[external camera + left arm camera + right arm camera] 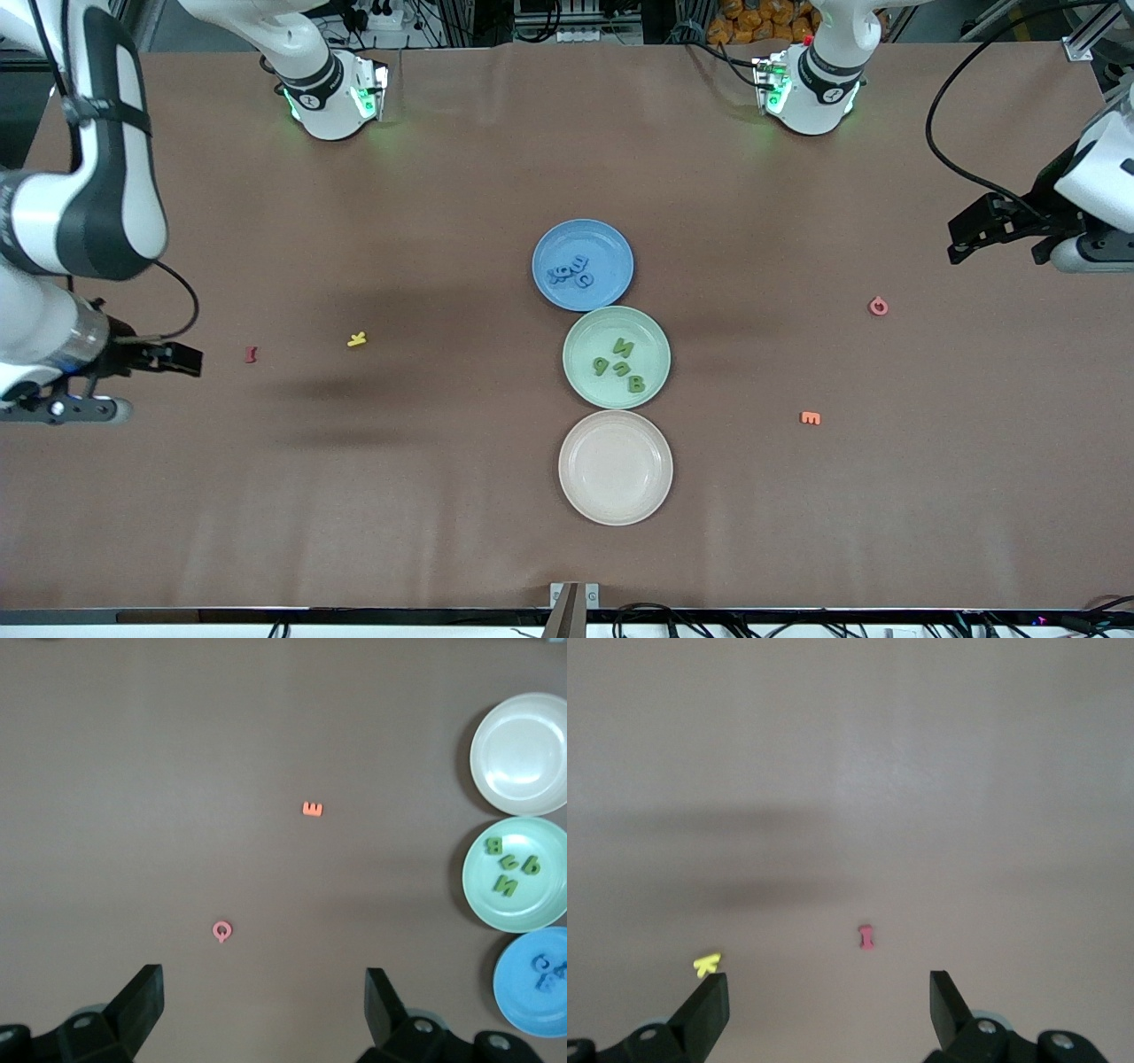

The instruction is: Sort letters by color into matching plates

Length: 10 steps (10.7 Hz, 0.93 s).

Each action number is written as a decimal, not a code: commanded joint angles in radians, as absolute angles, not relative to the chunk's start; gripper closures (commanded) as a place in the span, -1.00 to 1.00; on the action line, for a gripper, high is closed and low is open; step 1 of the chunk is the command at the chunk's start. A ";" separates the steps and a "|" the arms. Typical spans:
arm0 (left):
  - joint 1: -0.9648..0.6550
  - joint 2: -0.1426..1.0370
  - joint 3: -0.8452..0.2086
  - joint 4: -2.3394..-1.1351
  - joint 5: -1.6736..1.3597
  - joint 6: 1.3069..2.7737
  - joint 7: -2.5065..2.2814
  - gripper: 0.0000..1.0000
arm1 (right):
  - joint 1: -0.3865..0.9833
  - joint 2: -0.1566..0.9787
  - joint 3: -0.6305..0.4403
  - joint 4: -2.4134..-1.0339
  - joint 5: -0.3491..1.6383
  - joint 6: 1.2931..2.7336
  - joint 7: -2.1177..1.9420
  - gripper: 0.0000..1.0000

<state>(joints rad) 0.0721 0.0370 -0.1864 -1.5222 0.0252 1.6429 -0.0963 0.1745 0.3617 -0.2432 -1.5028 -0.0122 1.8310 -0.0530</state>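
Brown table (443,221): blue plate (611,244) holds blue letters (571,270); green plate (585,341), green letters (623,363). Both grippers (264,1010) (829,1014) wide open, empty.

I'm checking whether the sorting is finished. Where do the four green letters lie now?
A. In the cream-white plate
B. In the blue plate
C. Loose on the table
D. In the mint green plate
D: the green letters all lie in the mint green plate, which sits between the blue plate and the cream-white plate; both claws are off at the table's ends.
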 commanded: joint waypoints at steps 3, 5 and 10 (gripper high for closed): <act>0.064 -0.043 -0.147 -1.610 -0.002 1.686 -0.060 -1.00 | 0.173 0.230 -0.227 -1.353 -0.104 1.496 -0.052 -1.00; 0.071 -0.051 -0.153 -1.638 -0.002 1.720 -0.061 -1.00 | 0.181 0.142 -0.225 -1.344 -0.103 1.451 -0.048 -1.00; 0.067 -0.048 -0.196 -1.644 0.000 1.726 -0.100 -1.00 | 0.181 0.034 -0.216 -1.301 -0.049 1.278 0.000 -1.00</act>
